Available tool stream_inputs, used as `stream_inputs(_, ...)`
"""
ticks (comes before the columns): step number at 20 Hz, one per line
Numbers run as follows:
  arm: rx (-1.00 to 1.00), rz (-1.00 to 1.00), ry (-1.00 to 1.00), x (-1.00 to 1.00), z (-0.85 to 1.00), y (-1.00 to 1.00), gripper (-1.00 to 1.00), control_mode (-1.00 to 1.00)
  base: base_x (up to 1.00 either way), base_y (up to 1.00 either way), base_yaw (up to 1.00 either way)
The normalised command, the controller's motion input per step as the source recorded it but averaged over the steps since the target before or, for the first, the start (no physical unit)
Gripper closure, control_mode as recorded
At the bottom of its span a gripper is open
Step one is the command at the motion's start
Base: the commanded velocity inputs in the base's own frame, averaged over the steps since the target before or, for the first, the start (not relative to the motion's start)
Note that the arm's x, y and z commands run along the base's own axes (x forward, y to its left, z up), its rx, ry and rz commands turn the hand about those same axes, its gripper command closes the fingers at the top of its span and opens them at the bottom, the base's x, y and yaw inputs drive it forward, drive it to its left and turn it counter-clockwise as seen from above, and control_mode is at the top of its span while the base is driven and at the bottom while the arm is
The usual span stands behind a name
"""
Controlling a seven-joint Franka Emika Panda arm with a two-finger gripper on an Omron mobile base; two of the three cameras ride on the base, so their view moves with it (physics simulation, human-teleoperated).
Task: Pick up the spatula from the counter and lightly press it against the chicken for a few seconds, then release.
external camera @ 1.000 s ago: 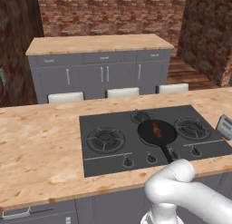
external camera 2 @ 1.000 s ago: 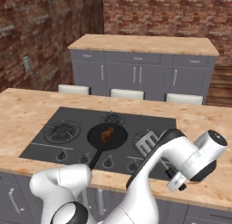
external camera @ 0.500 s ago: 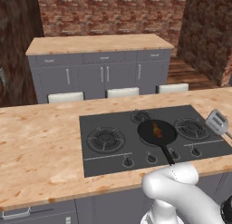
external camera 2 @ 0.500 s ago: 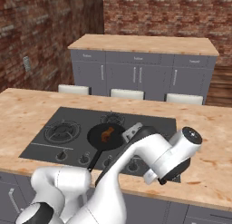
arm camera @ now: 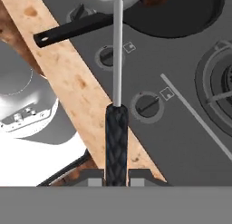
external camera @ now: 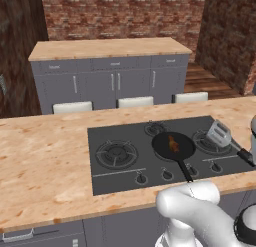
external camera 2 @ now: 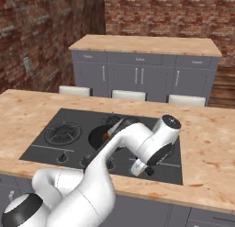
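The spatula is gripped by its dark handle in the tool, which is closed tight on it. It is held above the cooktop, just right of the pan holding the chicken. Pressed too hard or off-centre, the pan could be shoved or the handle twisted.

A black cooktop lies mid-frame in the left base view, with a round burner on its left half and small knobs along its lower edge. A black pan rests near its centre, its handle pointing to the lower right. Higher up, three white stools stand in a row before grey cabinets. A brick wall runs across the top.
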Motion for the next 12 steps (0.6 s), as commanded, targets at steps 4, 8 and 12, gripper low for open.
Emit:
stream_inputs(4, -0.07, 0.16, 0.09, 0.61, 0.12, 0.21, 1.0, -1.0, 0.0, 0.0, 0.0)
stream_inputs(8, -0.05, 0.12, 0.09, 0.59, 0.17, 0.06, 1.0, -1.0, 0.0, 0.0, 0.0)
stream_inputs(12, -0.03, 0.07, 0.08, 0.52, 0.02, 0.05, 1.0, -1.0, 0.0, 0.0, 0.0)
